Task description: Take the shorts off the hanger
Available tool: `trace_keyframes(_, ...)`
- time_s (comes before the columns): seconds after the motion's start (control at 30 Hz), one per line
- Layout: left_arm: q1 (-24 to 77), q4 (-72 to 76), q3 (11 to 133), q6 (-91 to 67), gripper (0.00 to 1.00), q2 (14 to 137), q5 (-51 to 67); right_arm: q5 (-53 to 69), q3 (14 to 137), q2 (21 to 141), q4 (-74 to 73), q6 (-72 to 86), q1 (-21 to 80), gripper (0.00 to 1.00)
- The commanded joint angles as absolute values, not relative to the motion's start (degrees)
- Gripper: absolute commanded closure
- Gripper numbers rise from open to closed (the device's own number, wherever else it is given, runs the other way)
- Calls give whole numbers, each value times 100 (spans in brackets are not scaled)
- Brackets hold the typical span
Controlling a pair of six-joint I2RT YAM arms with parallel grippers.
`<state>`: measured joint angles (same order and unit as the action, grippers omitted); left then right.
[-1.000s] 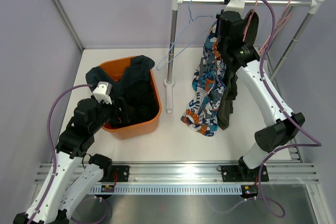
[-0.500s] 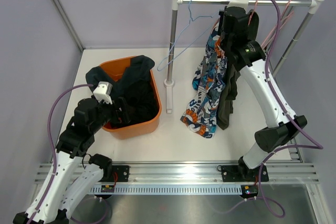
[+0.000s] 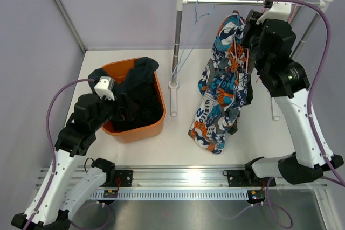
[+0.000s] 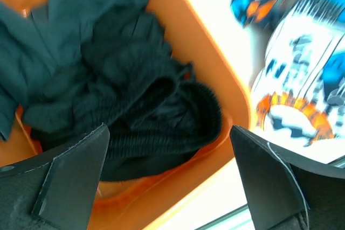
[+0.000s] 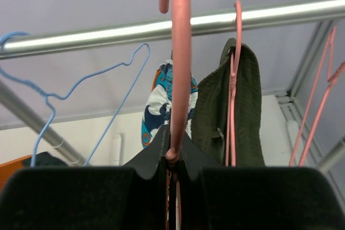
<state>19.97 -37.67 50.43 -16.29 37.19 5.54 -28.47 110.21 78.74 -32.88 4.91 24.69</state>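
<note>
My right gripper (image 3: 246,44) is shut on the hook of a pink hanger (image 5: 180,52), just below the rail (image 5: 226,21). The blue-white-orange patterned shorts (image 3: 218,95) hang from that hanger down to the table. They also show in the right wrist view (image 5: 160,103). The olive green shorts (image 5: 215,117) hang on another pink hanger beside them; from above only a dark edge of them (image 3: 250,91) shows. My left gripper (image 3: 129,112) is open and empty over the orange basket (image 3: 135,132). The black shorts (image 4: 156,117) and the dark navy shorts (image 4: 59,57) lie in the basket.
A blue wire hanger (image 3: 190,28) hangs at the rail's left end by the rack's upright post (image 3: 176,52). Several empty pink hangers (image 3: 294,13) hang at the right end. The basket's wall (image 4: 215,74) lies between my left gripper and the patterned shorts (image 4: 302,74).
My right arm has swung right and towards the camera with the pink hanger, and the patterned shorts have swung out with it. My left arm has barely shifted.
</note>
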Motion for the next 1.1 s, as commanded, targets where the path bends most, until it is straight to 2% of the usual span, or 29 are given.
trace_keyframes(0.0, 2021, -3454, 5694, -1608, 1, 3762, 816, -2216, 10436, 7489, -3515, 1001, 2504, 100)
trace_keyframes(0.13, 2039, -3410, 6046, -1652, 2, 3928, 1274, -2127, 9739, 6971, -3717, 1256, 2943, 100)
trace_keyframes(0.3, 2285, -3314, 6117, -1793, 5, 4025, 1564, -2610, 9186, 6671, -4095, 1467, 3989, 100)
trace_keyframes(0.4, 2889, -3261, 6056, -1925, 7, 4139, 1214, -2531, 8852, 6452, -4184, 1748, 4401, 100)
trace_keyframes(0.53, 4434, -3200, 6065, -2109, 11, 4517, 221, -2716, 8570, 6267, -4376, 2021, 4807, 100)
trace_keyframes(0.63, 4990, -2901, 5968, -2294, 11, 4754, -263, -2716, 8403, 6179, -4447, 2161, 5044, 100)
trace_keyframes(0.83, 5764, -2156, 5898, -2636, 12, 5334, -886, -3128, 8279, 6091, -4763, 2460, 5703, 100)
trace_keyframes(1.07, 6091, -1399, 6073, -2873, 12, 5984, -1432, -3638, 8218, 6187, -4957, 2707, 6205, 100)
